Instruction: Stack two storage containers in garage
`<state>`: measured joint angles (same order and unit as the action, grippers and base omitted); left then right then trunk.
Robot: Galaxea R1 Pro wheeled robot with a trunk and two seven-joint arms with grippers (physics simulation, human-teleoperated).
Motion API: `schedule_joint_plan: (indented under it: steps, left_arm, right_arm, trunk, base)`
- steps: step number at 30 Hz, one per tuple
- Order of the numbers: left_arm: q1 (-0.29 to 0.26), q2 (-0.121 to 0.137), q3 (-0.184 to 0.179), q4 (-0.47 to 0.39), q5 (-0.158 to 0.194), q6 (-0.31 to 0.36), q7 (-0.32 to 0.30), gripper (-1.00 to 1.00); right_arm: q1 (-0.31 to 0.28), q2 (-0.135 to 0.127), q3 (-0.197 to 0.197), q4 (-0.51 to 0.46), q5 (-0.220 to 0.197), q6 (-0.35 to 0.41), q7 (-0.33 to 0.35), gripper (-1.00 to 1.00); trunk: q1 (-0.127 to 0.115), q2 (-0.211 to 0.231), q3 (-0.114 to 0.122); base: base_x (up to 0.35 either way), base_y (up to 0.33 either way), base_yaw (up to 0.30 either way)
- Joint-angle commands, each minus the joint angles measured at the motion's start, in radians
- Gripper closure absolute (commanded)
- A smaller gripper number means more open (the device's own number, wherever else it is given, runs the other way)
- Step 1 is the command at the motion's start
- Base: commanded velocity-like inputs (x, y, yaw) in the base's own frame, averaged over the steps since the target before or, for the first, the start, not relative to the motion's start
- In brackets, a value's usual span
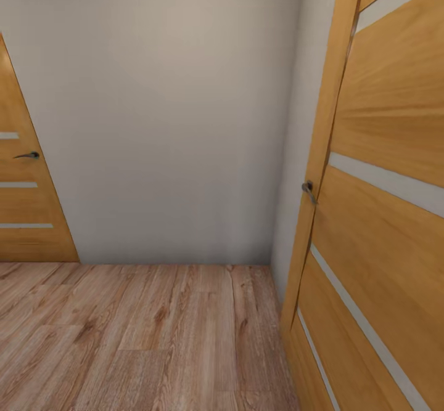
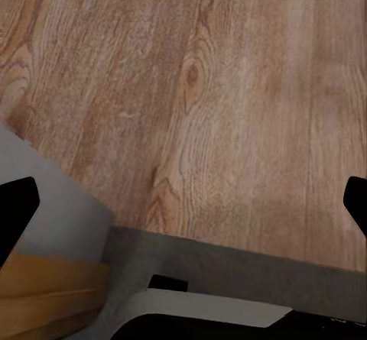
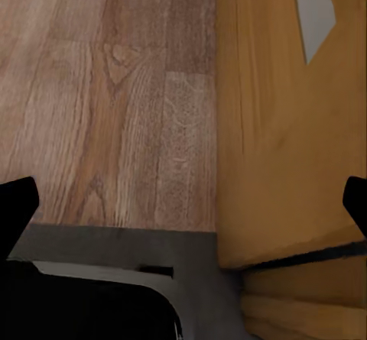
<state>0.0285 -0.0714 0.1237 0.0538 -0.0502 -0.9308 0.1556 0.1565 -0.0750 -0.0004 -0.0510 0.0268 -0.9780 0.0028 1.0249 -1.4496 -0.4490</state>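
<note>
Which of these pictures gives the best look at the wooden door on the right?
The head view: the door on the right shows with its handle and frosted stripes. The right wrist view catches a large part of it beside the wood floor; the left wrist view shows a small orange-brown piece I cannot identify.

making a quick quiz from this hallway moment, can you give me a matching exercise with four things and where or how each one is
Things:
1. open door
2. closed door
3. wall
4. wood plank floor

Descriptions:
A. pale grey, straight ahead in the head view
B. at the head view's left edge, dark handle
C. light brown, grain and knots visible
D. swung close on the head view's right, pale stripes

Pairs: 1-D, 2-B, 3-A, 4-C
</note>
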Motion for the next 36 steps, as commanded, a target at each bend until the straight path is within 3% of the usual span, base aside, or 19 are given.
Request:
schedule_joint_plan:
  steps: [1, 5, 10, 13, 26, 31, 36]
  left_arm:
    - [0.0, -0.001, 0.007, -0.021, -0.004, -0.004, 0.002, -1.0]
    - [-0.001, -0.004, 0.007, -0.115, -0.002, 0.022, 0.0, -1.0]
    - [0.0, -0.01, 0.008, -0.265, -0.002, 0.186, -0.004, -1.0]
    - [-0.001, -0.011, 0.009, -0.299, -0.001, 0.224, -0.004, -1.0]
    - [0.0, -0.016, 0.008, -0.311, -0.002, 0.238, -0.003, -1.0]
    - [-0.001, -0.038, 0.008, -0.312, -0.003, 0.239, 0.0, -1.0]
    - [-0.001, -0.043, 0.007, -0.313, -0.004, 0.239, 0.001, -1.0]
  right_arm:
    - [0.0, 0.0, -0.001, -0.039, 0.004, 0.02, 0.0, -1.0]
    - [-0.007, 0.009, 0.0, -0.218, 0.043, 0.124, -0.002, -1.0]
    - [-0.036, 0.02, 0.0, -0.41, 0.075, 0.315, -0.006, -1.0]
    - [-0.061, 0.022, 0.0, -0.451, 0.076, 0.388, -0.007, -1.0]
    - [-0.073, 0.023, -0.004, -0.462, 0.068, 0.414, -0.004, -1.0]
    - [-0.073, 0.023, -0.003, -0.46, 0.071, 0.416, -0.004, -1.0]
    - [-0.073, 0.023, -0.003, -0.46, 0.071, 0.416, -0.004, -1.0]
  trunk:
    - [0.0, 0.0, -0.001]
    - [0.0, 0.0, -0.001]
    - [0.0, 0.0, -0.001]
    - [0.0, 0.0, -0.001]
    - [0.0, 0.0, -0.001]
    - [0.0, 0.0, -0.001]
    - [0.0, 0.0, -0.001]
  base:
    - [0.0, 0.0, 0.0]
    - [0.0, 0.0, 0.0]
    - [0.0, 0.0, 0.0]
    - [0.0, 0.0, 0.0]
    - [0.0, 0.0, 0.0]
    - [0.0, 0.0, 0.0]
    - [0.091, 0.0, 0.0]
